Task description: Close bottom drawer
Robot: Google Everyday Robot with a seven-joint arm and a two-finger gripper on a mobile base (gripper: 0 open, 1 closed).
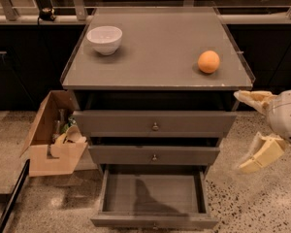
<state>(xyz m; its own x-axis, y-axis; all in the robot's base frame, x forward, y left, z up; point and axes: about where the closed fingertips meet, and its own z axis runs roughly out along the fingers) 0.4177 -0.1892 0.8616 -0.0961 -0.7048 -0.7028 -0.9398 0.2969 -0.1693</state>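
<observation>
The bottom drawer (154,194) is pulled out below the counter's (160,52) front edge. The tool (241,131) is held just off the front right corner, jaws spread apart, empty.

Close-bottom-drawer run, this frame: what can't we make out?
- Hand, open, right of the cabinet and not touching it: the arm behind it is cut off by the right edge.
- Cardboard box, left of the cabinet: its contents are too small and blurred to name.
</observation>
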